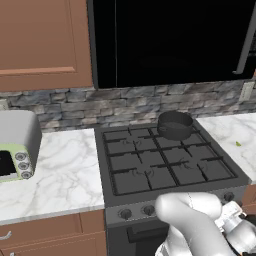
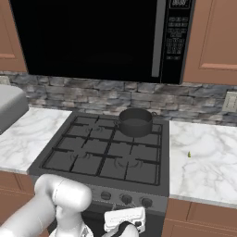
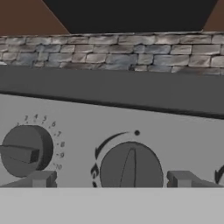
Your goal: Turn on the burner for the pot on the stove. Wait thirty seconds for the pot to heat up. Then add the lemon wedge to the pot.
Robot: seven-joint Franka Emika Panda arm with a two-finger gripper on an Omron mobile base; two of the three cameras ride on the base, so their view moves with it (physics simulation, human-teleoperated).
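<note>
Facing stove (image 1: 170,167) front, claw (image 3: 111,179) stood open, tips straddling knob (image 3: 130,168) for turning; pot (image 2: 135,121) waited on rear burner; lemon wedge (image 2: 189,154) on bench (image 2: 203,157) alongside.

The lemon wedge (image 2: 189,154) is a speck too small to make out; the toaster (image 1: 16,145) is cut off at the frame edge.

Arm (image 2: 55,203) low, fingers (image 3: 41,178) wide apart

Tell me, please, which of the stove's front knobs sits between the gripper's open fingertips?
The knob with its pointer nearly upright, centred between the gripper tips; the other knob, ringed by numbers, sits off to the side, pointer horizontal.
</note>
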